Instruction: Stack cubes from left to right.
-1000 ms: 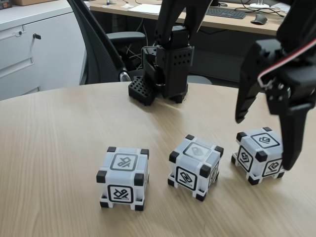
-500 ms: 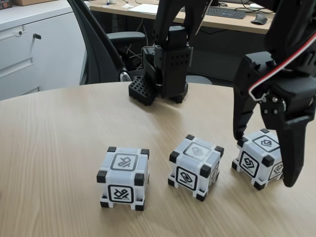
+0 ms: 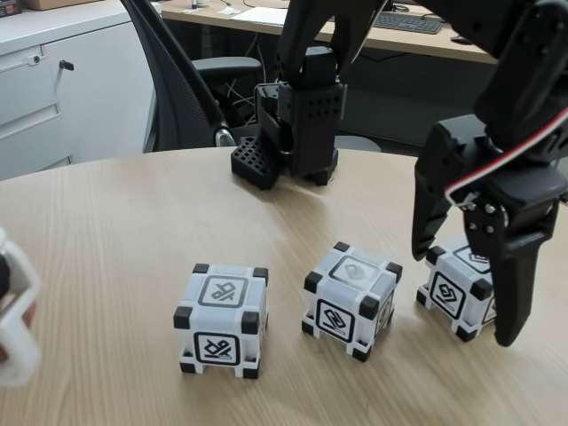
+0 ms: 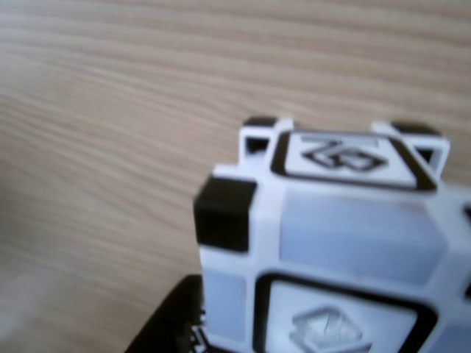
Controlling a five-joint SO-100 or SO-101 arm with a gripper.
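Three white-grey cubes with black corners stand in a row on the wooden table in the fixed view: the left cube [image 3: 221, 320], the middle cube [image 3: 351, 300] and the right cube [image 3: 455, 293]. My black gripper [image 3: 465, 297] is open and hangs over the right cube. One finger [image 3: 428, 222] is behind the cube to its left, the other finger [image 3: 513, 293] is in front at its right and hides part of it. The other view shows a cube [image 4: 331, 243] from very close, blurred, with a dark part [image 4: 168, 323] low at its left.
The black perforated robot base [image 3: 302, 124] stands at the table's far edge. Behind it are an office chair [image 3: 177, 80] and a desk with a keyboard [image 3: 404, 22]. A blurred white object [image 3: 11, 319] pokes in at the left edge.
The gripper has come down and slightly left around the right cube, which has shifted a little toward the front. The white object has come in at the left edge.
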